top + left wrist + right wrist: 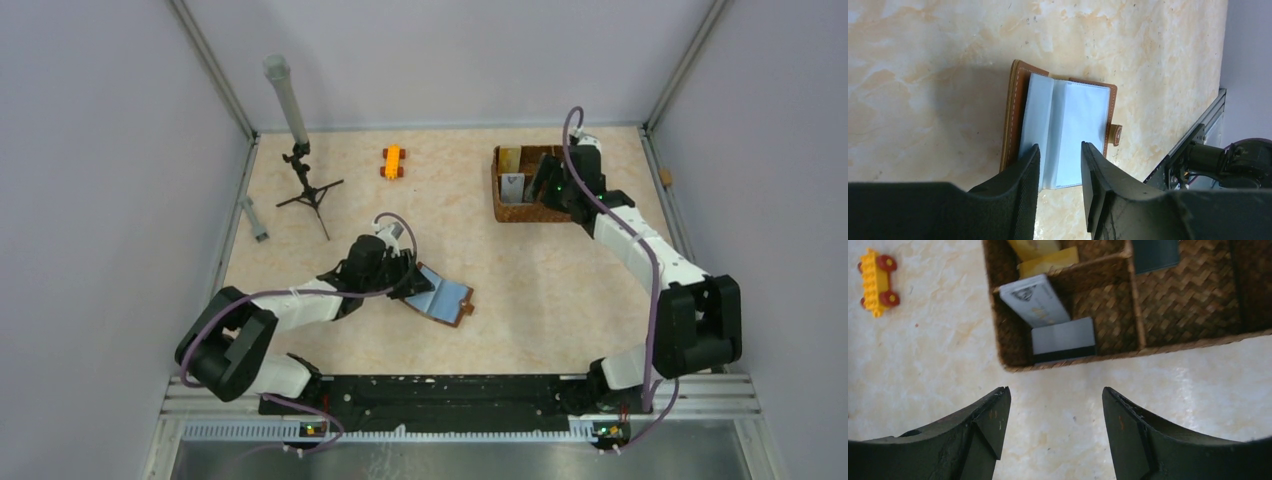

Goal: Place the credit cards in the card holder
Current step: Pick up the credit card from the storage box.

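While I am watching the feeds from afar, card holder (1083,125): lying open on the marbled tabletop (923,75), blue pockets facing up, snap tab sticking out from one side.
Left fingers (1029,167): I am keeping them spread apart over the holder's blue pockets, clamping nothing; whether they are touching it, I cannot tell.
Right fingers (995,415): I am holding them wide apart above the woven basket (1188,342).
Credit cards (1035,300): sitting in the basket's compartments, with yellow ones, a silver-grey one and a black-striped grey one grouped together, and another dark one in the neighbouring compartment.
Toy car (875,282): standing on the tabletop, left of the basket.
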Available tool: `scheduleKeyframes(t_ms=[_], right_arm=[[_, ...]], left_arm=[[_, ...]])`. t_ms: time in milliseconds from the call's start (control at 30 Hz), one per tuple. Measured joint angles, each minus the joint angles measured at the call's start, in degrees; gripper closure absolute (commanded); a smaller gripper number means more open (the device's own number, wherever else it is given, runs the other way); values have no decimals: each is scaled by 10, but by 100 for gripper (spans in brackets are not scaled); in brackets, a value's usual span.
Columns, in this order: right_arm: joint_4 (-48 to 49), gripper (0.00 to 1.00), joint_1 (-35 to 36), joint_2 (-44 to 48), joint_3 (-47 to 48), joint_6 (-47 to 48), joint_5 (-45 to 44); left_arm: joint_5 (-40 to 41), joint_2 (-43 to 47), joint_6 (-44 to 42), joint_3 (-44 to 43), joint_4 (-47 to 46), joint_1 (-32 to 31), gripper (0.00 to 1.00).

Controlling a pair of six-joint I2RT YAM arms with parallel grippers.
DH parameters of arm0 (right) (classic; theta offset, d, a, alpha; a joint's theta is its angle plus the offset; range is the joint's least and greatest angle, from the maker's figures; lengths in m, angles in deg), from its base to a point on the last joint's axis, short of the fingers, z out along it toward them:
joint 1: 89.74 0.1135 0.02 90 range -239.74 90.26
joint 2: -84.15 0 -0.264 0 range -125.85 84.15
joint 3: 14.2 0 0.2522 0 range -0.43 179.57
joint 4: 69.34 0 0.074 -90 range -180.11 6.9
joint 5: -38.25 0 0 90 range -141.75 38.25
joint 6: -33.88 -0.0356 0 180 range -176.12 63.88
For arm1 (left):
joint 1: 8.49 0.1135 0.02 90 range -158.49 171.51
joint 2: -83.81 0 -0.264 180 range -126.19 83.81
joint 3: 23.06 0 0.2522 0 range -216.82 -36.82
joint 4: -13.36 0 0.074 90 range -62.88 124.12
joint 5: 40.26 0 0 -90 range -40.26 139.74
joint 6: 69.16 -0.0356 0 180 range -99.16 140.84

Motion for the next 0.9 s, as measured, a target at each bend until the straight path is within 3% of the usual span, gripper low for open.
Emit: scheduleKeyframes(t_ms=[333, 633, 900], right_arm=[[-6, 19, -48, -80, 81, 90, -84], [-7, 18, -130, -224, 203, 182, -109], [-30, 17, -150, -348, 294, 234, -110]], left_arm=[[2, 3, -61, -34, 58, -1, 57], [0, 5, -79, -41, 77, -1, 57], [0, 5, -80, -44, 83, -1, 57]])
